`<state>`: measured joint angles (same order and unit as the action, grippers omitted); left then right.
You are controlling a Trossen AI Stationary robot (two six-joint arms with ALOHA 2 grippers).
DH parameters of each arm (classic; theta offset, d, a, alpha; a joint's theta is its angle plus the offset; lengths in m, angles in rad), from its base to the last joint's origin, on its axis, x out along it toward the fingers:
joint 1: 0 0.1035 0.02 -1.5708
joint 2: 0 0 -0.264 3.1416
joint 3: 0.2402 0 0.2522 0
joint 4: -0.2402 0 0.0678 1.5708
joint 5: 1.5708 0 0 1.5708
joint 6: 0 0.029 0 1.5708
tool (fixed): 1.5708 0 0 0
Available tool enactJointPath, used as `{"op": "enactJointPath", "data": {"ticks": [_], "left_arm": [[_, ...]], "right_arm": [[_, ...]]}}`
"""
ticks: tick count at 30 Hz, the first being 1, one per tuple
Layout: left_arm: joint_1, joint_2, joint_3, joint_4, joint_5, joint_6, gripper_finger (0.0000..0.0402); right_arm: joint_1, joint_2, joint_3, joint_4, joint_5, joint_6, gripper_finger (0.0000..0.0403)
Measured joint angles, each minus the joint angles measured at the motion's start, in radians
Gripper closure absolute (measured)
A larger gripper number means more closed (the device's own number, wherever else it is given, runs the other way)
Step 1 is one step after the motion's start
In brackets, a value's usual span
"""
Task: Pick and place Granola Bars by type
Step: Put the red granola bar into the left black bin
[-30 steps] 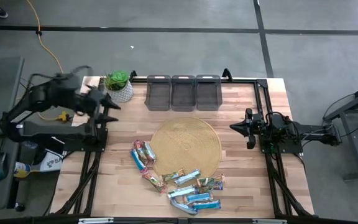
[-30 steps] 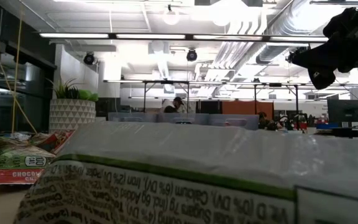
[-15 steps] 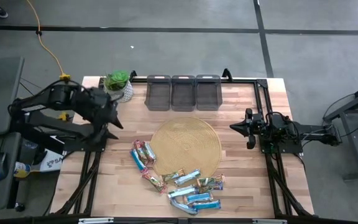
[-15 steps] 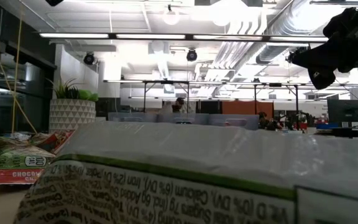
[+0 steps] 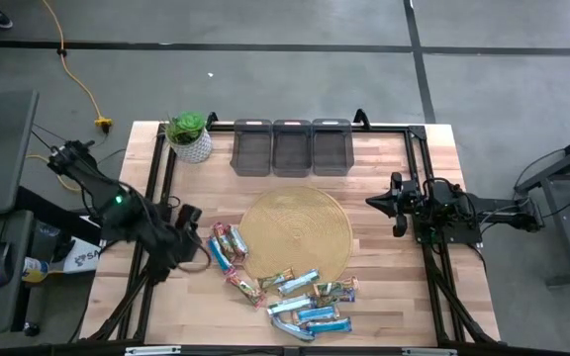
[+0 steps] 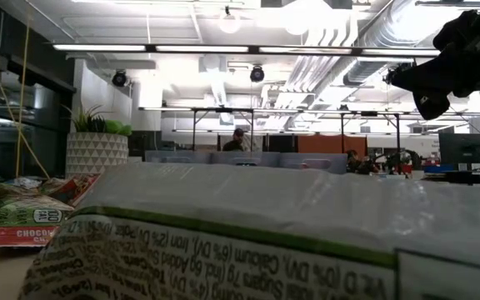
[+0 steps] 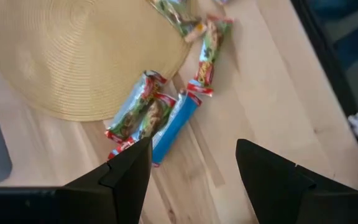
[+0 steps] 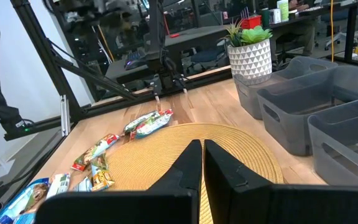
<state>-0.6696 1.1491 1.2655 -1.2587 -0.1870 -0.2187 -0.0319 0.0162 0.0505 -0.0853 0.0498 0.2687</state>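
Wooden table (image 5: 384, 287), foil-wrapped Granola Bars (image 5: 228, 244)

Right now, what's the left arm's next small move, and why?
Probably lower the left gripper onto the blue-wrapped bar at the placemat edge. Its jaws are open with nothing between them, that bar lies just ahead, and all three bins look empty.

A close wrapper (image 6: 248, 242) blocks most of the low view's table.
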Motion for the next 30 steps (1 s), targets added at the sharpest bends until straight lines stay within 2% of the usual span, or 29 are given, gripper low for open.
{"op": "enactJointPath", "data": {"ticks": [4,7,12,20,30], "left_arm": [[-0.034,0.052,0.0,0.009,-0.015,0.009,0.0172],[-0.043,0.087,-0.018,0.07,-0.009,0.083,0.0172],[-0.059,0.125,-0.126,0.259,-0.057,0.254,0.0172],[-0.057,0.183,-0.313,0.457,-0.072,0.347,0.0172],[-0.057,0.209,-0.51,0.504,-0.084,0.31,0.0172]], "right_arm": [[0.0,0.0,0.0,0.0,0.0,0.0,0.0402],[0.0,0.0,0.0,0.0,0.0,0.0,0.0402],[0.0,0.0,0.0,0.0,0.0,0.0,0.0402],[0.0,0.0,0.0,0.001,0.0,0.0,0.0402],[0.0,0.002,0.0,0.001,0.0,0.0,0.0402]]}}
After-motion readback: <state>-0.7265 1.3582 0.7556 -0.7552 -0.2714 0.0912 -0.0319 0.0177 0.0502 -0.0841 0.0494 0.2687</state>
